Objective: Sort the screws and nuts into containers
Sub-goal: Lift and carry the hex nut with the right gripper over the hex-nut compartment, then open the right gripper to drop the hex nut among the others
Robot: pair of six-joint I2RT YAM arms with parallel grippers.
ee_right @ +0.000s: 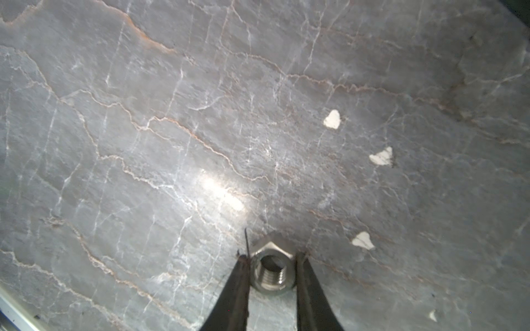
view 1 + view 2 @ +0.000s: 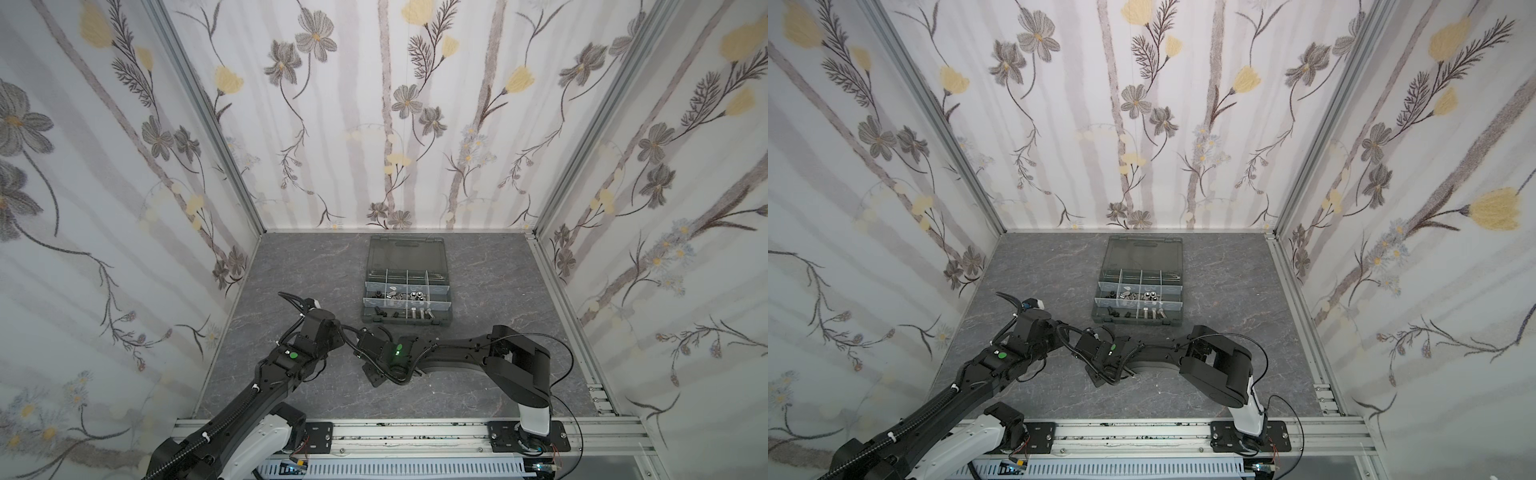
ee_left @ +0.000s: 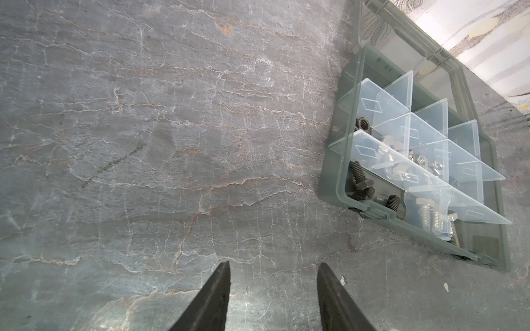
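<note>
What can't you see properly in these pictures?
- Silver hex nut: hidden in both top views beneath the right arm's wrist.
- Sorted pieces in the organiser case: too small to count in both top views.
- Silver pieces behind the pale partition: blurred through it in the left wrist view.

- Both top views are bright and even; light seems to come from above.
- The walls (image 2: 395,124) bend outward near the edges.
- Shadows on the table (image 2: 478,270) are soft and faint.
- In the right wrist view a white glare spot (image 1: 220,192) shines on the table, and one corner is dark.
- The nut (image 1: 272,272) there is sharp and shiny, but the far table looks a bit blurry.
- The left wrist view is clear, with shine on the dividers (image 3: 401,137) of the case (image 3: 327,177).
</note>
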